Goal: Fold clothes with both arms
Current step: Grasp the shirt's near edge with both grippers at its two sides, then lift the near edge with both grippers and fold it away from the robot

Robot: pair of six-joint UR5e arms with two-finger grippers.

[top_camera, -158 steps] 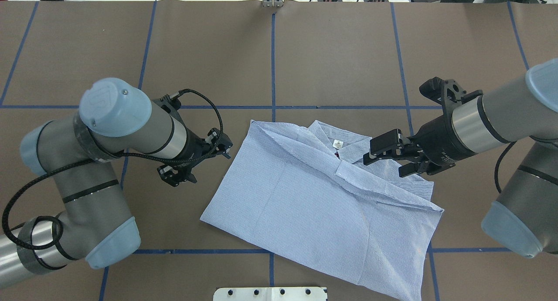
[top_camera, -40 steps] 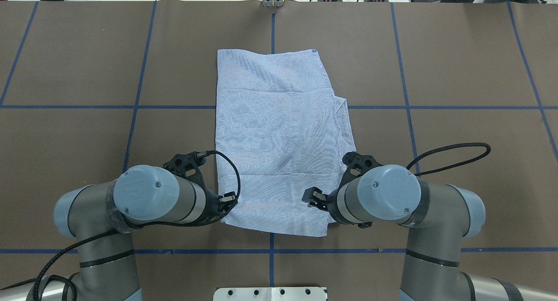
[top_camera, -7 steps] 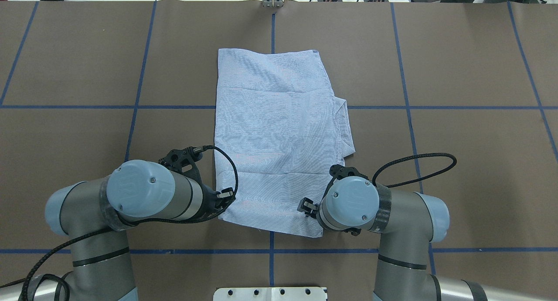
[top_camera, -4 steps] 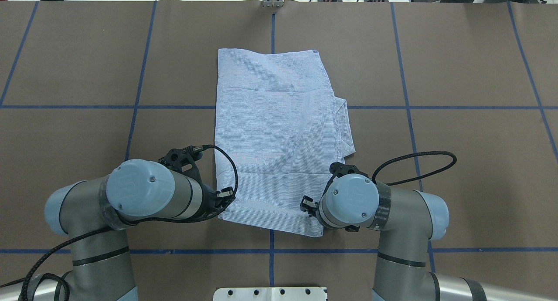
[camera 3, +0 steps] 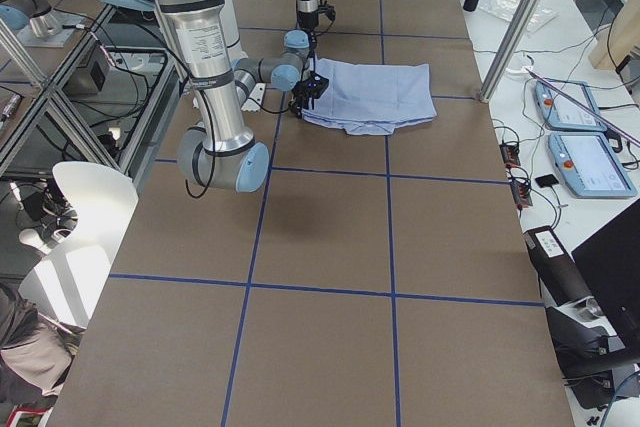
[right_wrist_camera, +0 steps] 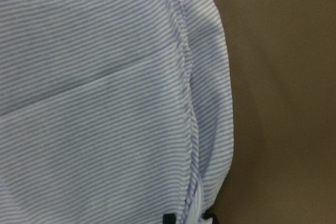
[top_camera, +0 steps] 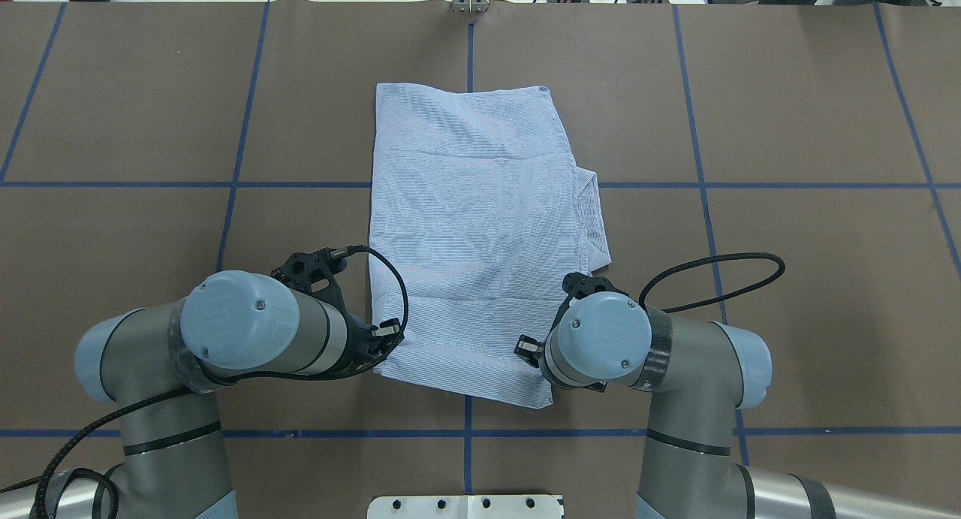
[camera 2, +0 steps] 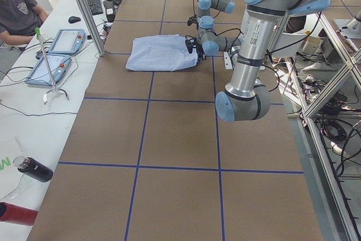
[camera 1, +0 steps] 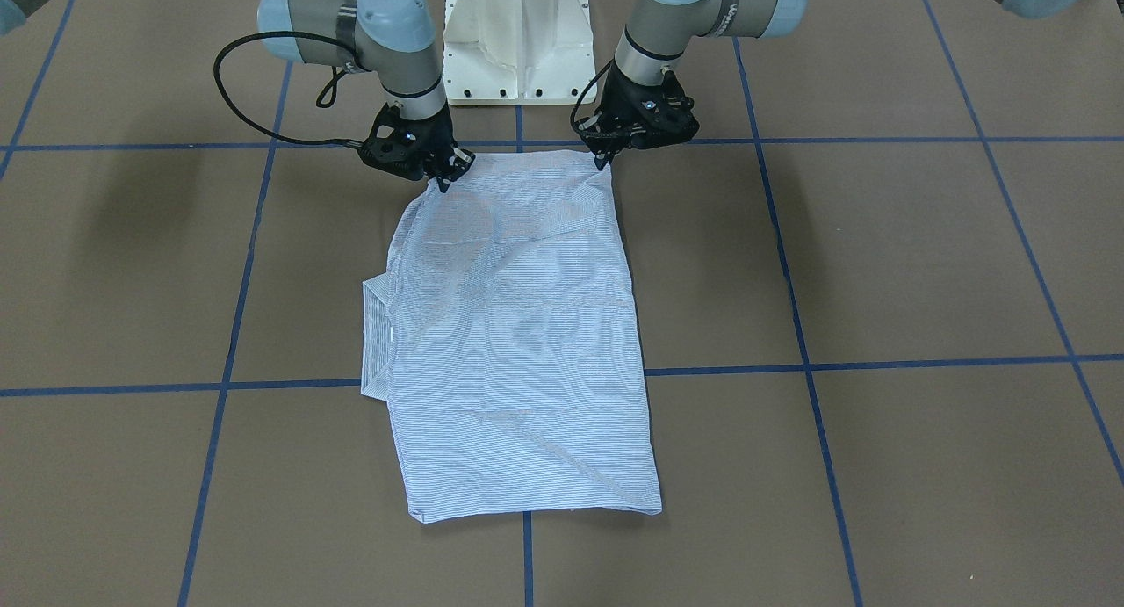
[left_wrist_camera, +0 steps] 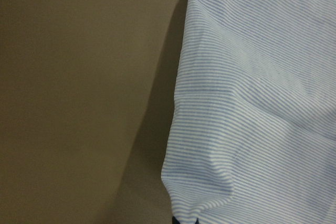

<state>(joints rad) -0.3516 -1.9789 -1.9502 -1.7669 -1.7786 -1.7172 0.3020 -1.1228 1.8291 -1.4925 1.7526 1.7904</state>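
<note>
On the left of the overhead view we see the left arm (top_camera: 251, 337) bent over the brown worktop (top_camera: 788, 113), its left pincer (camera 1: 605, 157) clenched on the near left corner of the shirt (top_camera: 480, 233). The finely striped shirt lies folded into a long rectangle at the middle of the worktop, running from the robot's side towards the far edge, flat except at the near hem, where the fabric bunches at the pincers. A sleeve sticks out from its right edge. Further right, the right arm (top_camera: 608, 339) mirrors the left, and the right pincer (camera 1: 444, 178) grasps the shirt's near right corner
</note>
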